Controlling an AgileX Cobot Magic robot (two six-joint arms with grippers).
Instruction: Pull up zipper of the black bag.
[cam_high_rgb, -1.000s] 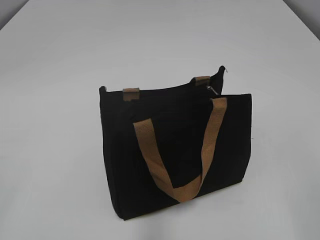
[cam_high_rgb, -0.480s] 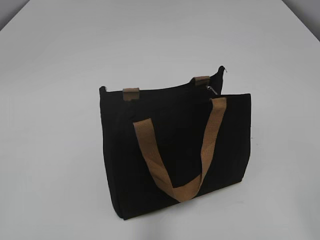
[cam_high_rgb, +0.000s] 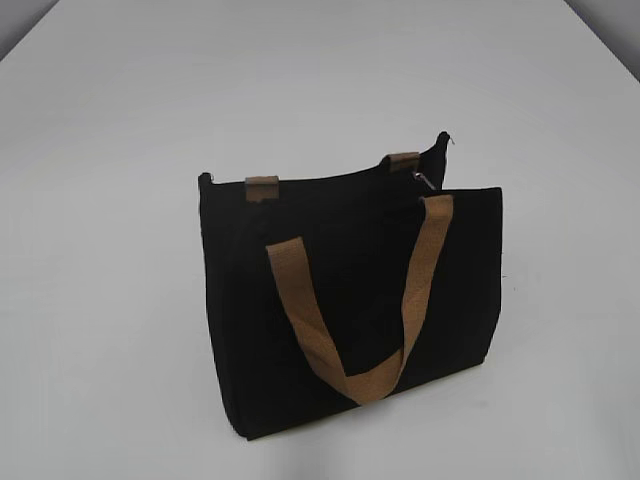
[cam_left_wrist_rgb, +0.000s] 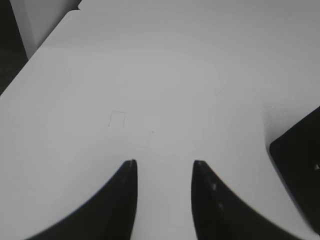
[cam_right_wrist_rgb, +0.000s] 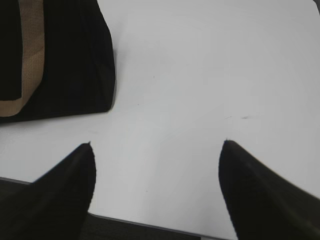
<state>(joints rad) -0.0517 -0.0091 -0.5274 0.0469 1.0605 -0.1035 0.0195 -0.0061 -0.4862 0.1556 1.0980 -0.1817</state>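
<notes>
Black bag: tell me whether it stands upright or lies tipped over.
Upright. The black bag stands on its base on the table, top edge uppermost, one tan handle hanging down its front.

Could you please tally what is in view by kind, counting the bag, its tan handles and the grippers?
Black bag: 1
Tan handles: 2
Grippers, left gripper and right gripper: 2
Total: 5

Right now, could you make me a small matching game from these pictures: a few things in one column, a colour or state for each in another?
Things:
1. black bag
2. front handle
3. zipper pull
4. right gripper

States:
A. hangs down in a tan loop
B. open, holding nothing
C. stands upright on the table
D. silver, by the top right corner

Pairs: 1-C, 2-A, 3-D, 4-B
</notes>
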